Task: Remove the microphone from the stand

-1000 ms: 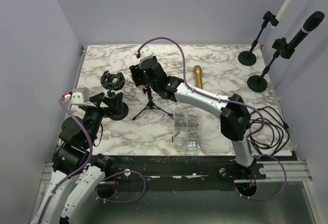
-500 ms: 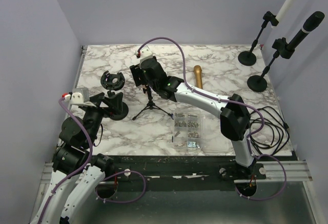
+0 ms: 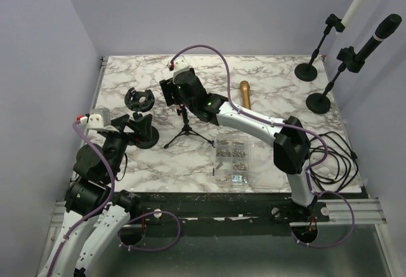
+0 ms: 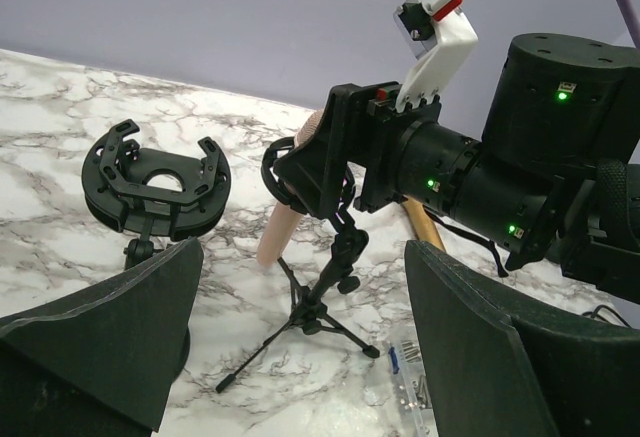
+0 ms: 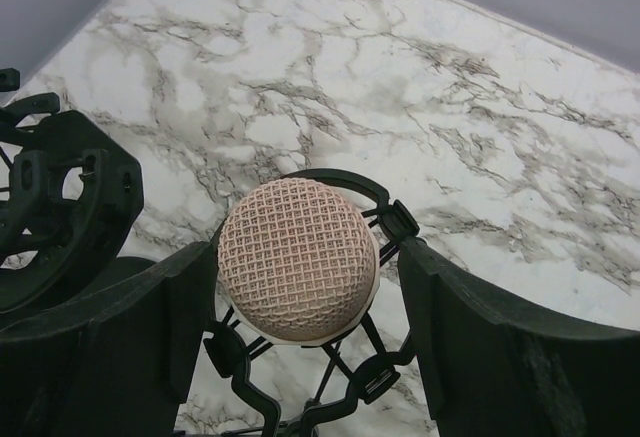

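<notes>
Top view: clear box (image 3: 231, 161) near the front edge of the table (image 3: 279, 80), holding small metal hardware.
Left wrist: my left claw (image 4: 300, 277) is spread and empty. Mic (image 4: 278, 229) sits tilted in the stand (image 4: 320, 302) mount.
Right wrist: my right claw (image 5: 305, 257) is spread, straddling the mic head. I cannot tell if it touches.

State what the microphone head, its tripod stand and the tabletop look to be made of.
Microphone head: woven metal mesh with a pinkish matte coat; the grid of wires shows. Tripod stand: black, likely thin metal legs with plastic joints; semi-matte, hard to tell. Tabletop: marble pattern, white with grey veins; possibly a printed laminate rather than stone.
</notes>
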You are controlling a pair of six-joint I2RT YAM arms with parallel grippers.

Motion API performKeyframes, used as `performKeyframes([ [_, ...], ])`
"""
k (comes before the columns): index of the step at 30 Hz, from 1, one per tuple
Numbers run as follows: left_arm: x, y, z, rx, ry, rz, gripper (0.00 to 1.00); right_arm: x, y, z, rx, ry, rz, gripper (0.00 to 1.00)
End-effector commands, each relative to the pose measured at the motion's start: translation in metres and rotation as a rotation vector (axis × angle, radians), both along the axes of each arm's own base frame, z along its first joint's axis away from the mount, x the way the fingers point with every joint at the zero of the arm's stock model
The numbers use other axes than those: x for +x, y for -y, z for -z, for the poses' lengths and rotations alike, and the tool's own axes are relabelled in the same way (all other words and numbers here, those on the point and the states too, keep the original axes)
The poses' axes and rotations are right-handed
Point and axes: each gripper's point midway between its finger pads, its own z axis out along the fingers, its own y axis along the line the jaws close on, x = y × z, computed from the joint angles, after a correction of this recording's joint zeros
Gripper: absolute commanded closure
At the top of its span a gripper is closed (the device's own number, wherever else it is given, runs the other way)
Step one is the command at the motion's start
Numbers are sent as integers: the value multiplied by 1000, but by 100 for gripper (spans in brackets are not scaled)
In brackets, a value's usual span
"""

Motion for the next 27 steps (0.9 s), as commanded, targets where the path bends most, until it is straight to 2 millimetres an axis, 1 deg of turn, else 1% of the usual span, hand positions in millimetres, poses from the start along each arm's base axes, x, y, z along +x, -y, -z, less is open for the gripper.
performKeyframes([
  [1, 1, 3, 2, -2, -5, 12, 16, -2, 1, -46, 71, 52, -11, 19],
  [6, 1, 3, 2, -3, -5, 13, 16, -1, 1, -42, 62, 48, -5, 17],
  [8, 2, 3, 2, -3, -5, 12, 16, -1, 2, -41, 59, 47, -4, 19],
  [11, 1, 3, 2, -3, -5, 13, 16, -1, 3, -42, 59, 52, -3, 32],
  [14, 2, 3, 3, -3, -6, 13, 16, 0, 5, -43, 48, 61, 4, 55],
  [15, 2, 3, 3, -3, -6, 14, 16, 1, 6, -45, 48, 65, 7, 62],
  [16, 2, 3, 3, -3, -6, 13, 16, 1, 6, -48, 49, 68, 5, 65],
  [17, 2, 4, 4, -2, -9, 16, 16, -2, 6, -61, 64, 77, -5, 75],
  [20, 3, 4, 3, -3, -8, 19, 16, -2, 6, -73, 71, 86, -11, 81],
  [27, 4, 5, 4, -6, -11, 22, 16, -2, 6, -104, 88, 120, -13, 85],
])
